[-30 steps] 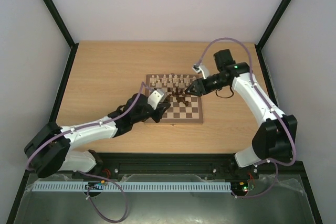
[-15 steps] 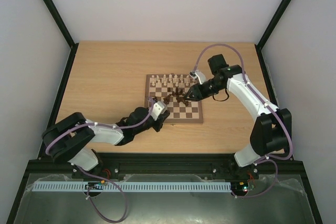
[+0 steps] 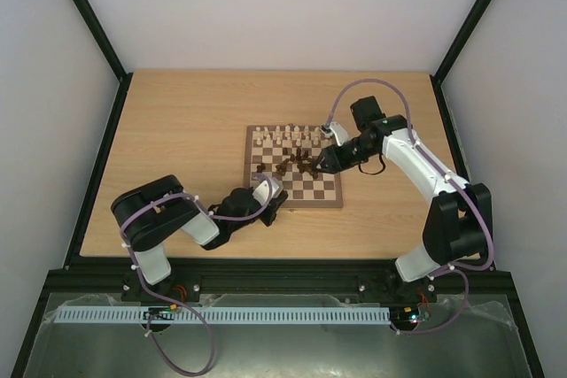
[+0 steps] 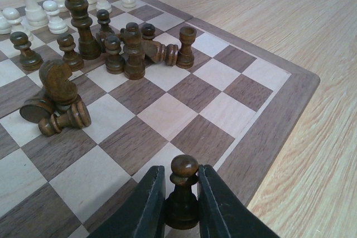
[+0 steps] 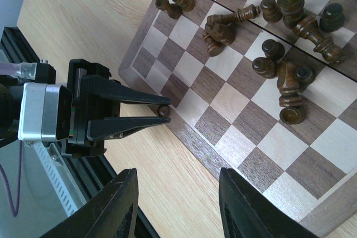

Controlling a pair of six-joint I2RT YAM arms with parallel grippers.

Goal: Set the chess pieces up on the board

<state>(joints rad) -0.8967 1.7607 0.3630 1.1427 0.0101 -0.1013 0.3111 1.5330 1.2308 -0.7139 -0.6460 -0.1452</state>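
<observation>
The board (image 3: 297, 205) lies mid-table, and its rim shows in the left wrist view (image 4: 279, 115) and the right wrist view (image 5: 206, 143). My left gripper (image 4: 181, 172) is shut on a dark pawn (image 4: 184, 166), upright, low over the board's near edge, left of the middle. It also shows in the top view (image 3: 276, 198) and the right wrist view (image 5: 162, 111). Several dark pieces (image 4: 128, 48) stand or lie jumbled mid-board (image 5: 284, 54). Cream pieces (image 3: 288, 136) line the far rows. My right gripper (image 5: 178, 199) is open and empty, above the dark cluster (image 3: 312, 164).
Bare wooden table (image 3: 177, 130) surrounds the board. A black frame rail (image 3: 283, 267) runs along the near edge, close behind my left gripper. The left arm (image 3: 159, 219) is folded back at the near left.
My left arm has folded back, pulling its gripper with the dark pawn a little toward the board's near edge. My right gripper has shifted slightly left over the dark pieces.
</observation>
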